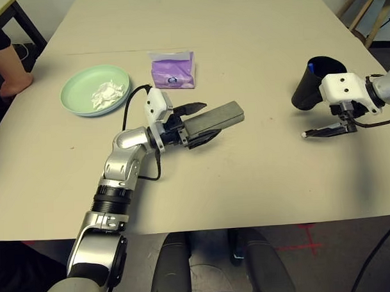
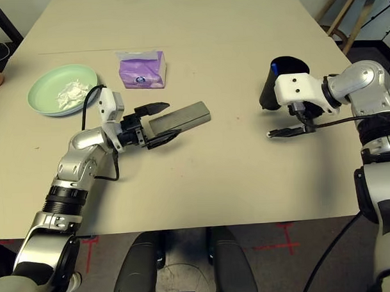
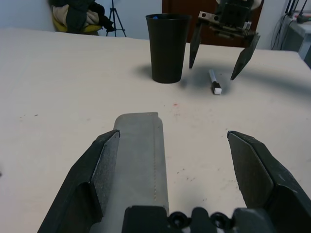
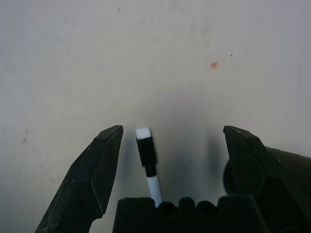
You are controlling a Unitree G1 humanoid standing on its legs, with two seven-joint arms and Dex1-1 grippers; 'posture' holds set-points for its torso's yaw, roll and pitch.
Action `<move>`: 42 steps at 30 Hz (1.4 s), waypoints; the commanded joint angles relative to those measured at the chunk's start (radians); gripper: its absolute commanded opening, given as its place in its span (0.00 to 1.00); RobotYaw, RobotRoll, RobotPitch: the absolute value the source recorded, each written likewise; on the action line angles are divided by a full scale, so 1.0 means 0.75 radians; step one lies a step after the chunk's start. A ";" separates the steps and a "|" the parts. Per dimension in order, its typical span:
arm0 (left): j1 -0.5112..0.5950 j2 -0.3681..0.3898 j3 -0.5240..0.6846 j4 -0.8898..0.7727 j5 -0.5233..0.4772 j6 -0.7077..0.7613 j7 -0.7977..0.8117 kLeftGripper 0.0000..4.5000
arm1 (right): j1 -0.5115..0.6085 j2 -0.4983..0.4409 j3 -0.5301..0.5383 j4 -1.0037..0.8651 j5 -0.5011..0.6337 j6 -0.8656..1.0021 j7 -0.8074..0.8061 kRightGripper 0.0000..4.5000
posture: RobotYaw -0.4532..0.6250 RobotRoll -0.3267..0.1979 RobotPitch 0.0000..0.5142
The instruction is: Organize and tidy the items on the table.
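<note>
While the left claw [image 1: 195, 126] points level toward the robot's right with its two black fingers spread wide, the grey glasses case [image 1: 214, 119] lies between them and rests against one finger [image 3: 99, 170]; the other finger stands well apart from it, so nothing is clamped. On the right side, the right claw [image 2: 285, 132] hangs tilted downward above the surface [image 1: 242, 42], its fingers also wide apart, and a white marker [image 4: 147, 154] lies flat on the surface between them, touching neither finger. A black cup [image 2: 279, 80] stands upright just behind the right claw. Farther on the left, a pale green plate [image 1: 94, 89] carries a crumpled white tissue [image 1: 108, 94], and a purple tissue pack [image 1: 172, 70] lies just beside the plate. Between the case and the marker the surface is bare, and the strip along the far edge is bare too. A person's arm [image 1: 7, 66] rests at the far left edge.
</note>
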 commanded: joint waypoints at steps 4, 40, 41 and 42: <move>0.045 0.017 -0.057 -0.042 0.041 -0.068 -0.030 1.00 | -0.051 -0.011 0.069 0.067 -0.105 -0.060 0.012 0.99 | 0.59 0.62 0.48; 0.037 0.008 -0.054 -0.039 0.009 -0.062 -0.028 1.00 | -0.120 0.044 0.237 0.228 -0.392 -0.253 -0.185 0.41 | 0.61 0.62 0.44; 0.035 0.007 -0.054 -0.038 0.009 -0.062 -0.027 1.00 | -0.122 0.045 0.238 0.230 -0.394 -0.255 -0.185 0.33 | 0.61 0.62 0.44; 0.033 0.007 -0.054 -0.036 0.009 -0.062 -0.026 1.00 | -0.123 0.047 0.239 0.232 -0.395 -0.257 -0.177 0.23 | 0.61 0.62 0.44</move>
